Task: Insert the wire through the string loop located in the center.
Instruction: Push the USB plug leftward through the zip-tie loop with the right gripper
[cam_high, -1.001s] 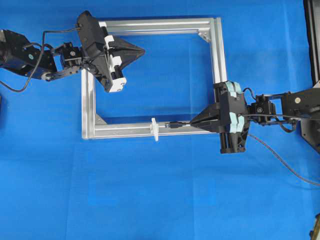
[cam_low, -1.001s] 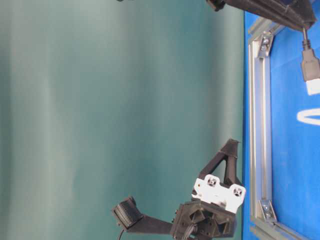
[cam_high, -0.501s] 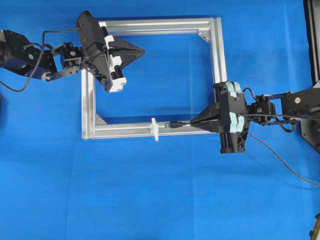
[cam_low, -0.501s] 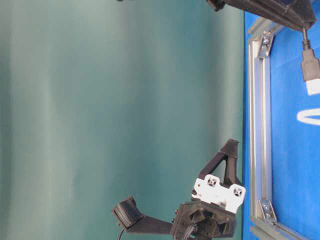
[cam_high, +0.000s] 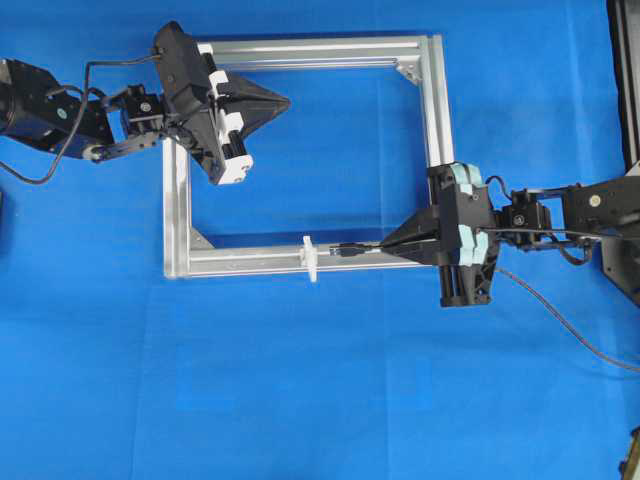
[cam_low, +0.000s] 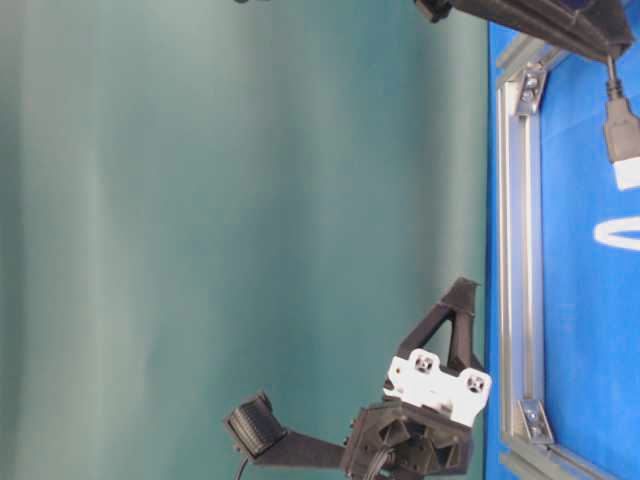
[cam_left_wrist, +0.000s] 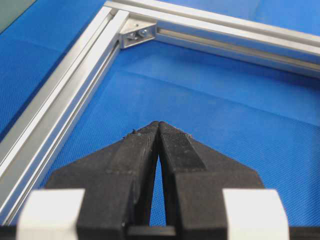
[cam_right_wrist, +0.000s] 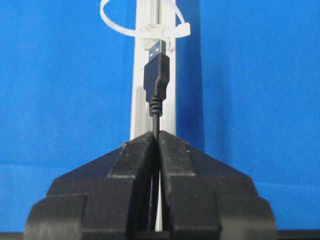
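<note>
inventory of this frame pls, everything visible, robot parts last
frame: 1, silver aluminium rectangle, flat on the cloth, mid-table
corner brackets: silver, inside the frame's corners; three show
string loop: 1, white, across the frame's near bar, just ahead of the plug
wire: 1, black, metal-tipped plug pointing at the loop, rest trailing off right
cloth: 1, blue, covers the table
backdrop: 1, teal-green, behind the table
left gripper: black, shut, empty, over the frame's far-left corner
right gripper: black, shut on the wire behind the plug

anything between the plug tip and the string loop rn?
Nothing. In the right wrist view the wire tip sits just short of the string loop, only frame bar beneath. Right gripper holds the wire.
</note>
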